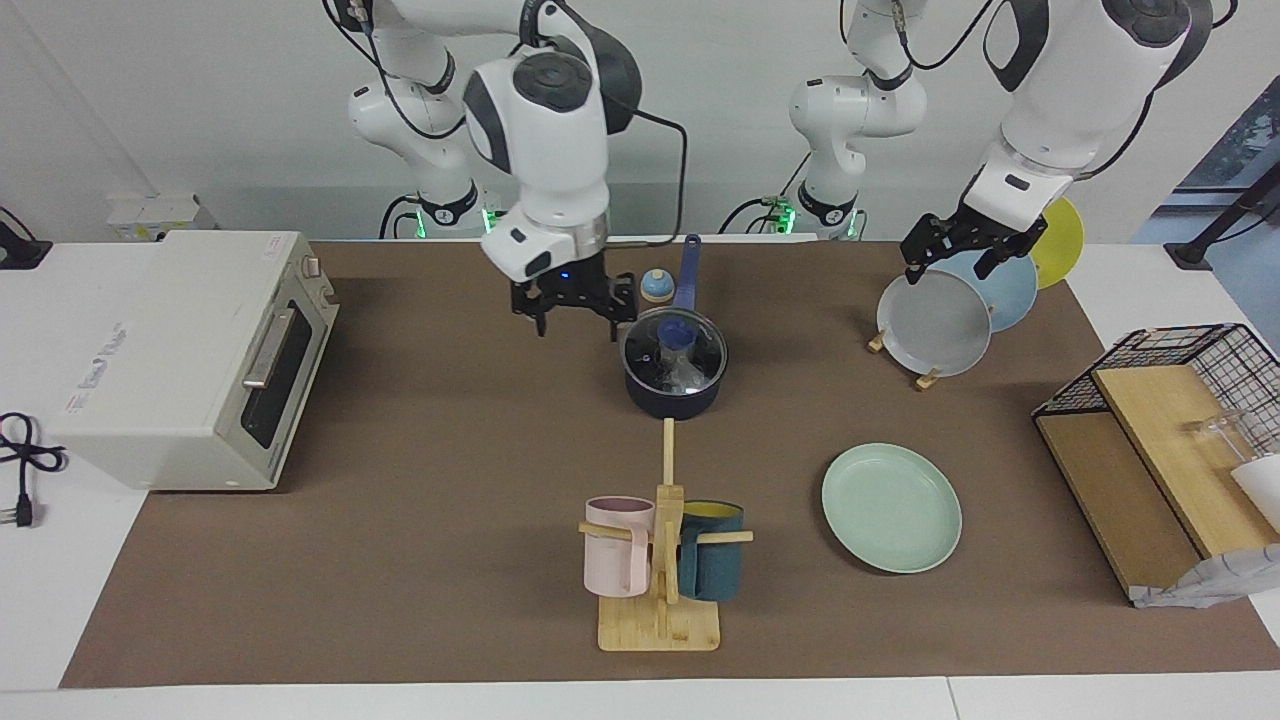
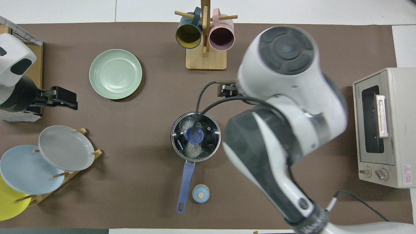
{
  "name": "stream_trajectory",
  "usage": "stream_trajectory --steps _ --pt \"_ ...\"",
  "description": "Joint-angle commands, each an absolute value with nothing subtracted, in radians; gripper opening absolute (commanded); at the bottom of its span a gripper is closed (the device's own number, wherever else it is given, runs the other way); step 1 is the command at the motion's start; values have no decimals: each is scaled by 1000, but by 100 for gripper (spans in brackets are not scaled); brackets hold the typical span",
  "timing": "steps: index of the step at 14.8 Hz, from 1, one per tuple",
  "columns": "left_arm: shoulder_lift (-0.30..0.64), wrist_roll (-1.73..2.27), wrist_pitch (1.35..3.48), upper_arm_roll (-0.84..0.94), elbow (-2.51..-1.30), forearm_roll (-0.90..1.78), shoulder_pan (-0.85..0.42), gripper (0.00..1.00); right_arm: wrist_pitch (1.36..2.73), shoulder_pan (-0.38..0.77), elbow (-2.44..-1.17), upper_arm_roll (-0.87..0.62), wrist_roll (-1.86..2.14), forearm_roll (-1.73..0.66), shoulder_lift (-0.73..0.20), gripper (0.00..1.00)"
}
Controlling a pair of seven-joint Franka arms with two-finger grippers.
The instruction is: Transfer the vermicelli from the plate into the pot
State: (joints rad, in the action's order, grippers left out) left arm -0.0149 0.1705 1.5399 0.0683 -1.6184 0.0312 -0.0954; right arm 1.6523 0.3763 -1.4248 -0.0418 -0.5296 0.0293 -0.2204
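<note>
Vermicelli (image 2: 191,148) sits in the lidded pot (image 1: 674,375) mid-frame, plate (image 1: 891,507) bare, task seemingly done; both claws, left gripper (image 1: 962,252) and right gripper (image 1: 575,305), apart.

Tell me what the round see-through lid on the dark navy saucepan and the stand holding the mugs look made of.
The lid looks like glass in a shiny metal rim: the vermicelli shows through it. The mug stand looks like pale, matte, unpainted wood, perhaps bamboo.

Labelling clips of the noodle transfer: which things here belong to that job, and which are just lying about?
Job: vermicelli, inside the lidded pot; mint plate, bare.

Lying about: toaster oven, mug tree, plate rack, wire basket, small blue knob.
</note>
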Motion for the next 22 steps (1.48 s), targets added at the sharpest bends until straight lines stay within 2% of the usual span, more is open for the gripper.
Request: stream_trajectory --steps 1,4,7,15,18,22 --pt "-41 170 1551 75 -1647 11 -84 100 1495 257 -1385 -55 -379 18 -140 100" --pt "-41 170 1552 75 -1647 11 -86 100 1404 180 -1397 -52 -339 20 -69 100" --pt "-41 170 1551 75 -1647 11 -84 100 1420 108 -1463 -54 -267 15 -48 100" --pt "-40 170 1551 75 -1647 11 -84 100 1402 58 -1468 -41 -128 17 -37 100" --pt "-40 170 1551 75 -1647 11 -84 100 1410 54 -1520 -40 -106 20 4 100" --pt "-41 170 1551 75 -1647 11 -84 100 1413 -4 -1516 -37 -100 23 2 100"
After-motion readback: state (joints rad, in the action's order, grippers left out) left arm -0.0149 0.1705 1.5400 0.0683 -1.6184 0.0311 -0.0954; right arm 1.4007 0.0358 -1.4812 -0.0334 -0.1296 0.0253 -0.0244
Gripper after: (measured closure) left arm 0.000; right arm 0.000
